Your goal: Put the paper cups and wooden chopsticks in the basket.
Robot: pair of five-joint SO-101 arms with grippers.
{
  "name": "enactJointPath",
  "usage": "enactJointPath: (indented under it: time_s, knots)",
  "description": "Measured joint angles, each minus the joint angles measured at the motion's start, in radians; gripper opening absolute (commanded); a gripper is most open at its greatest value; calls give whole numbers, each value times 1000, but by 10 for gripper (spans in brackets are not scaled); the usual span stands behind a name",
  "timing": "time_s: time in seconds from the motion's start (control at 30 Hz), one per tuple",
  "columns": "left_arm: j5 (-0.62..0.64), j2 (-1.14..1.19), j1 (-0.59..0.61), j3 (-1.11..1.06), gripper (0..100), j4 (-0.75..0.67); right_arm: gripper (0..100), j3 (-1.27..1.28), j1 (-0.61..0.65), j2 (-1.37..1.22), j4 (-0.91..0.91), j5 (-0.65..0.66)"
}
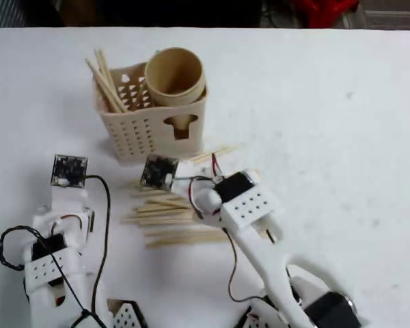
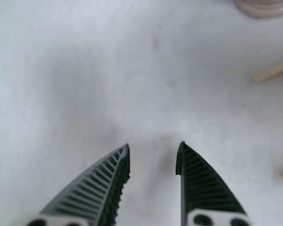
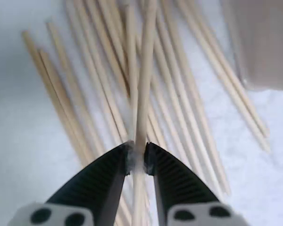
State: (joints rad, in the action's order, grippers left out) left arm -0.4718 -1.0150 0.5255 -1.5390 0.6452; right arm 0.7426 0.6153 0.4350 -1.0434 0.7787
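A perforated cream basket (image 1: 150, 126) stands at the back left of the table. Stacked paper cups (image 1: 175, 75) and a few wooden chopsticks (image 1: 108, 85) sit inside it. Several loose chopsticks (image 1: 167, 219) lie in a pile in front of the basket. My right arm (image 1: 242, 201) hangs over that pile, and my right gripper (image 3: 137, 157) is shut on one chopstick (image 3: 145, 89), which runs lengthwise between its fingers above the other sticks (image 3: 85, 103). My left gripper (image 2: 153, 155) is open over bare table to the left of the pile, holding nothing.
The basket's wall (image 3: 266, 42) is close beside the pile in the right wrist view. A chopstick end (image 2: 273, 71) and the basket's base (image 2: 264, 7) lie off to one side of my left gripper. White table (image 1: 328, 123) stretches to the right.
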Motion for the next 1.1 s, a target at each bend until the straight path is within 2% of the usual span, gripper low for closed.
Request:
enactJointPath:
  time_s: [0.23,0.33,0.43,0.73,1.1]
  knots:
    - [0,0,0,0,173,0,30,-210,6,144,15,-252]
    - [0,0,0,0,173,0,30,-353,41,149,100,-390]
    - [0,0,0,0,173,0,30,-480,86,130,215,-473]
    - [0,0,0,0,173,0,34,-773,112,-170,597,-503]
    - [0,0,0,0,173,0,36,-1046,118,-537,644,-503]
